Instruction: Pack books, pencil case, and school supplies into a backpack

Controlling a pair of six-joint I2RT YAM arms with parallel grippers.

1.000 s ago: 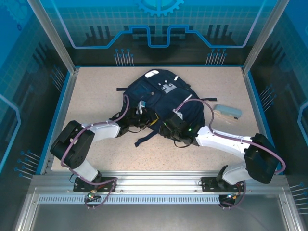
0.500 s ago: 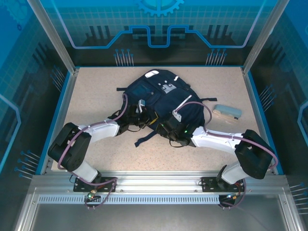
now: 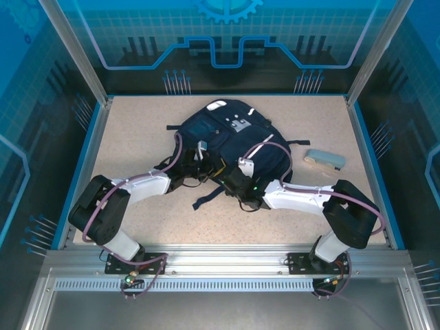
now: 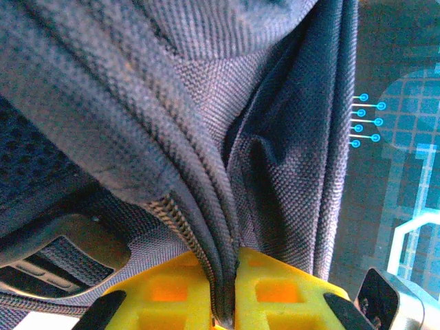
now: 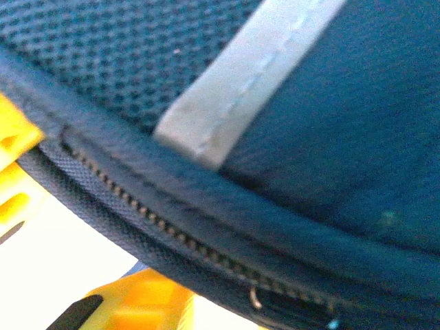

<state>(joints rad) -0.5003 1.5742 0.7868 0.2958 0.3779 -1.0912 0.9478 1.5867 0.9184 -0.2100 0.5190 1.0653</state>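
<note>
Starting at the near edge, I see both arms reaching forward over the speckled table and meeting at the near rim of the backpack. The left gripper is at the bag's near-left rim. On its wrist camera the left gripper is pressed together on the backpack: the two yellow pads sit either side of a raised fold of navy fabric, and the zipper runs down into the seam between them. The right gripper is just beside it on the same rim. Its wrist view is blurred and very close, with yellow fingers at the left and bottom edges and the bag's zippered edge crossing between them, below a white stripe. I cannot tell whether those fingers are clamped on the edge or only around it. A dark strap trails from the bag onto the table towards me. The backpack lies flat in the middle of the table, white patches at its far end. To its right, apart from it, a pale blue item lies on the table.
</note>
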